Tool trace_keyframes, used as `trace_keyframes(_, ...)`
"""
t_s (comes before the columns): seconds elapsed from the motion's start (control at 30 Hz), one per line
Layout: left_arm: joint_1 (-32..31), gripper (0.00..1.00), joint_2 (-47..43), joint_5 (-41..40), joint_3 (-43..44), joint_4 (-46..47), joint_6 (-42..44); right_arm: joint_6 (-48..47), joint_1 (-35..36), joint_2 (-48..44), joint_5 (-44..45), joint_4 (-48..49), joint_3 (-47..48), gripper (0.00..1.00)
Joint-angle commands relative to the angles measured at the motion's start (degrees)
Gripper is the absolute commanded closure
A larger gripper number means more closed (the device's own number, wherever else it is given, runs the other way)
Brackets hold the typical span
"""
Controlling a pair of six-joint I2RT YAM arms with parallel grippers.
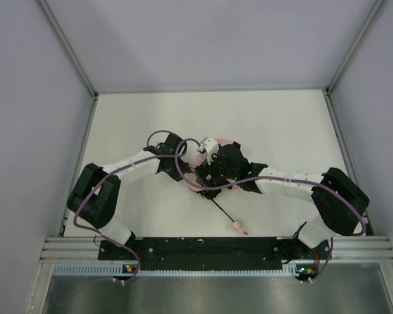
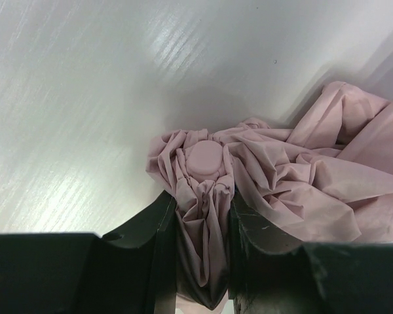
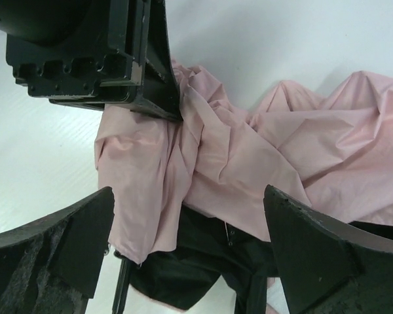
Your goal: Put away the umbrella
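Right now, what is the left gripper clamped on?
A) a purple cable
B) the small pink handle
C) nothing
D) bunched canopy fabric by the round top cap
D: the left gripper squeezes gathered pink fabric of the umbrella just below its round top.

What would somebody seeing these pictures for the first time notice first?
The crumpled pale pink umbrella lies at mid-table, where both arms meet over it. The left gripper has its fingers pinched on the bunched fabric just below the round cap, while the right gripper stands open astride the canopy. A thin black shaft runs out toward the near edge, ending in a small pink handle.
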Motion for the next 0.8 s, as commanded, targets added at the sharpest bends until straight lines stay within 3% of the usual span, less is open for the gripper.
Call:
trace_keyframes(0.0,0.9,1.00,2.2,1.5,2.3,-7.2,2.0,-5.0,2.4,3.9,3.4,5.0,2.3,0.08)
trace_keyframes(0.13,0.9,1.00,2.8,1.9,1.5,-3.9,5.0,4.0,-0.6,4.9,4.3,-3.9,7.4,0.08)
trace_keyframes(0.4,2.0,1.00,-2.3,7.9,-9.9,18.2,11.7,28.4,-20.7,-11.1,-11.7,-9.4,1.9,0.12)
trace_keyframes(0.57,2.4,1.00,-3.7,10.3,-15.5,30.6,14.1,24.4,-30.6,-2.7,-22.1,-20.2,11.7,0.13)
trace_keyframes(0.63,2.5,1.00,-3.9,10.0,-16.7,33.5,14.2,23.4,-31.9,1.0,-25.8,-22.6,15.0,0.23)
trace_keyframes(0.77,2.8,1.00,-5.1,9.2,-19.0,40.4,13.7,23.1,-31.8,2.0,-26.3,-23.1,13.4,0.27)
